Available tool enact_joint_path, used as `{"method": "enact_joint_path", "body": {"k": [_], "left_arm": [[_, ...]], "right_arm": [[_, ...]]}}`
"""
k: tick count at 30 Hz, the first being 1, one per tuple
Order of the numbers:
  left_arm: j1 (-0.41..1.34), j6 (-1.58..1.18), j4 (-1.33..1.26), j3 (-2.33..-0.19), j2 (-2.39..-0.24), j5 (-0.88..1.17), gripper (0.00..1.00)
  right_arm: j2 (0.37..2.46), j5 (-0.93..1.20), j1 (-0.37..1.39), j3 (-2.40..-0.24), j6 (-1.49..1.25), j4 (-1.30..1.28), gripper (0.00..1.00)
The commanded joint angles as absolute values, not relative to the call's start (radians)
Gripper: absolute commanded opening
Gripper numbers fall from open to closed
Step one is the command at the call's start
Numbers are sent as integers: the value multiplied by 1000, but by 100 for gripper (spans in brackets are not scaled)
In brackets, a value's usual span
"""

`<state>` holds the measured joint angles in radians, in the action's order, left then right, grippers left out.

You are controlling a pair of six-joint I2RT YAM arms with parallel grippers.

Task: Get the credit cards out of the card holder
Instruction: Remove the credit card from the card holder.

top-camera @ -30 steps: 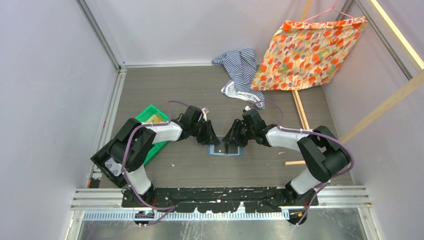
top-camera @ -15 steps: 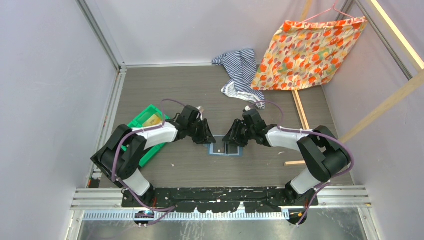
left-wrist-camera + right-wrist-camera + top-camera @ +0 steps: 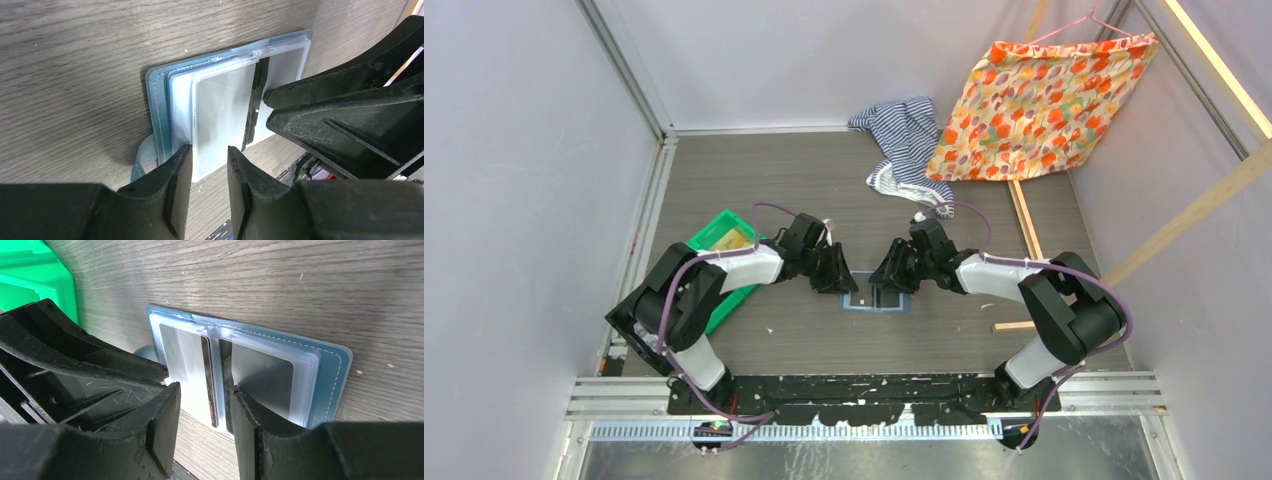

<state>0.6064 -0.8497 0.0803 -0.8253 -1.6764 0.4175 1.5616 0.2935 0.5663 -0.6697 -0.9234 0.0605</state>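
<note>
The slate-blue card holder (image 3: 873, 299) lies open and flat on the table between both grippers. Its clear sleeves hold greyish-dark credit cards (image 3: 222, 107) (image 3: 262, 375). A dark card edge (image 3: 212, 385) stands at the centre fold. My left gripper (image 3: 843, 283) is low over the holder's left panel, jaws slightly apart over the sleeve's near edge (image 3: 209, 160), nothing pinched. My right gripper (image 3: 884, 283) is low over the right panel, jaws apart either side of the centre fold (image 3: 205, 400). Each gripper's black fingers (image 3: 350, 115) (image 3: 75, 365) show in the other wrist view.
A green plastic bin (image 3: 719, 237) sits beneath the left arm and shows in the right wrist view (image 3: 35, 275). A striped cloth (image 3: 904, 135) lies at the back and an orange floral cloth (image 3: 1044, 100) hangs from a hanger at the back right. A wooden stick (image 3: 1024, 225) lies at the right.
The left arm's elbow has shifted a little, showing more of the green bin. Both grippers stay at the holder, and the holder has not moved.
</note>
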Motion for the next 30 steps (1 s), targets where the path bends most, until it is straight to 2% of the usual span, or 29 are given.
{"method": "enact_joint_path", "body": {"k": [1, 10, 20, 23, 28, 30], "left_arm": [[603, -833, 52, -821, -1703, 446, 34], [573, -963, -246, -741, -1747, 604, 34], [572, -988, -282, -739, -1767, 615, 29], [572, -985, -276, -738, -1780, 607, 24], [572, -964, -226, -750, -1779, 576, 4], [572, -961, -216, -752, -1776, 570, 1]], "right_arm": [[1528, 272, 562, -660, -922, 54, 47], [1541, 286, 561, -664, -925, 65, 47], [1519, 284, 557, -652, -934, 71, 47], [1506, 276, 551, -647, -934, 64, 46], [1482, 253, 548, -649, -922, 37, 45], [1475, 245, 548, -652, -916, 26, 45]]}}
